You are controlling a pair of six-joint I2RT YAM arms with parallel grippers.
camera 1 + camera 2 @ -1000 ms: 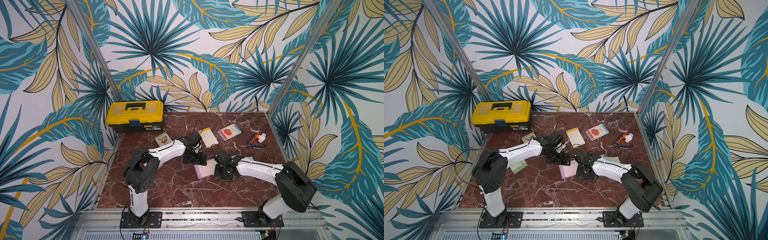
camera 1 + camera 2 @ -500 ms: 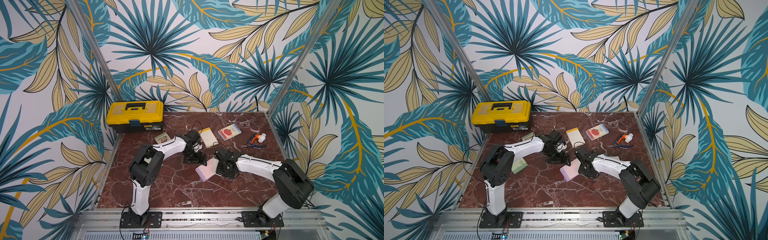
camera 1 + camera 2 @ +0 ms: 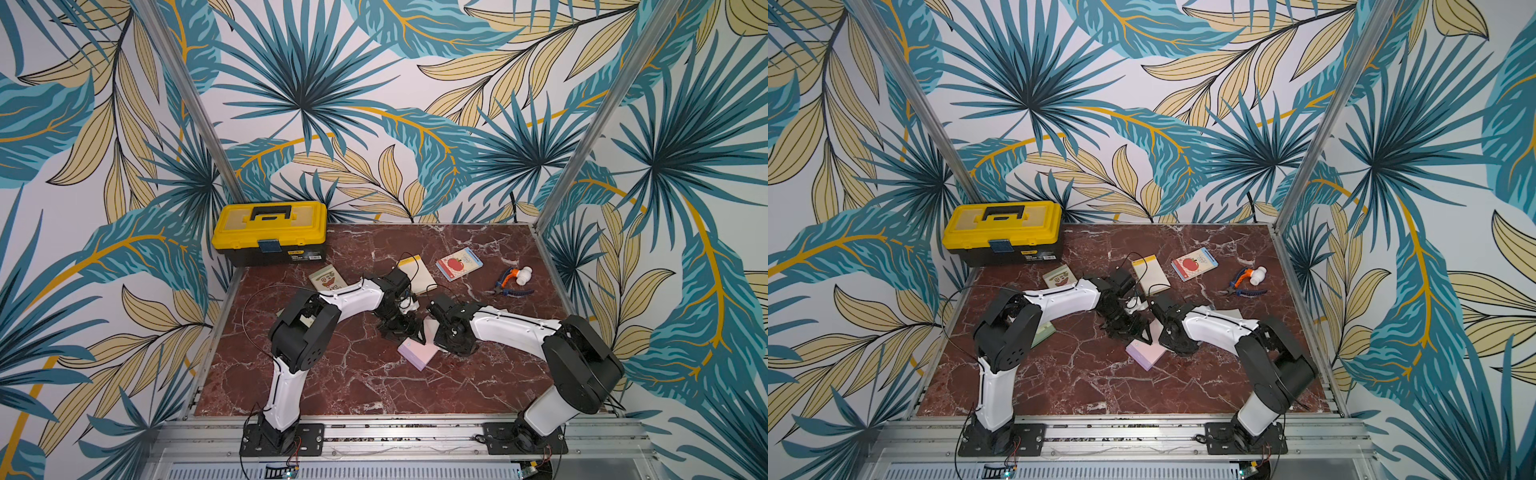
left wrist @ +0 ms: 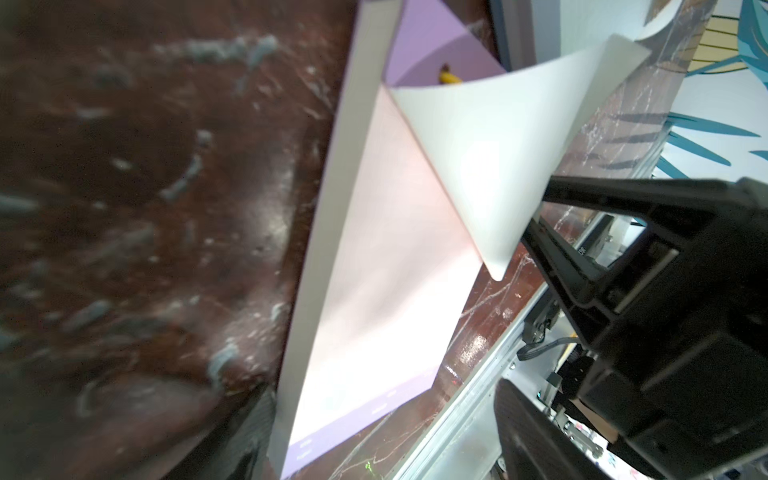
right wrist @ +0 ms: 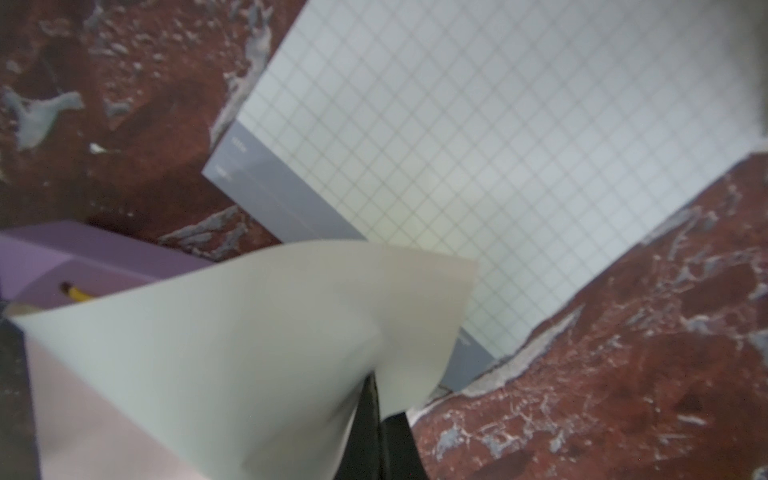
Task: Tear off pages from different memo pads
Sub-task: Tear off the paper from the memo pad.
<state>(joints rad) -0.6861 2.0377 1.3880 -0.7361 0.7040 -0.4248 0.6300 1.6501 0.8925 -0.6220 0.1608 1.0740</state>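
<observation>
Right wrist view is showing my right gripper (image 5: 374,399) pinching the top page (image 5: 249,353). That page is now curling up off the lilac memo pad (image 3: 417,353) in the middle of the table (image 3: 332,386); a second ago it was lying flat. My left gripper (image 3: 405,330) is narrowing from full width around the pad, not yet clamping it. I am judging the tear is starting, and the pad needs bracing first.

We record the left arm (image 3: 353,296) and right arm (image 3: 513,329) bent inward, wrists low and nearly meeting. The left pincer (image 3: 406,331) stands with jaws apart. The right pincer (image 5: 374,419) is clamped on a page (image 5: 249,353).
</observation>
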